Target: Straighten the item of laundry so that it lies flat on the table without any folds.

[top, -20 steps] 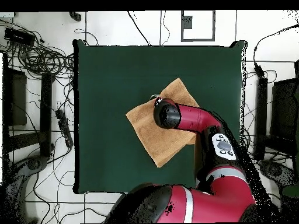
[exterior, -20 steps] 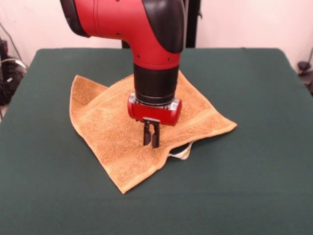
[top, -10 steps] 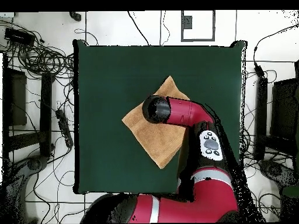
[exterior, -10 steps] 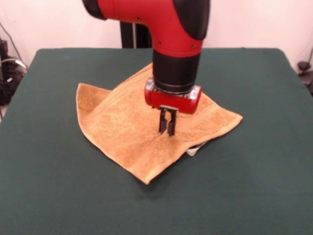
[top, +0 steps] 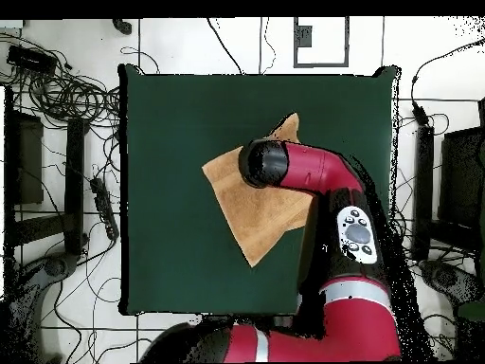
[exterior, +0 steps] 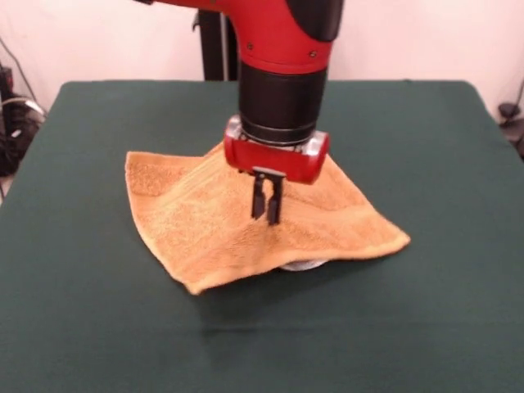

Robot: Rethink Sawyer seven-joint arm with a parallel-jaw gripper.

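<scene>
The orange-tan terry towel is lying near the middle of the dark green table, turned cornerwise so that one corner is pointing toward the right of the front view and another toward the near left. Its middle is rising in a small peak, with creases running down from that peak, and its near edge is lifting just clear of the cloth, casting a shadow beneath. A bit of white tag is peeking out under that near edge. A woven band is showing along the right-hand side. The gripper is lifting the peak, its two dark fingers standing close together and pinching the towel fabric. In the overhead view the red arm is covering much of the towel.
</scene>
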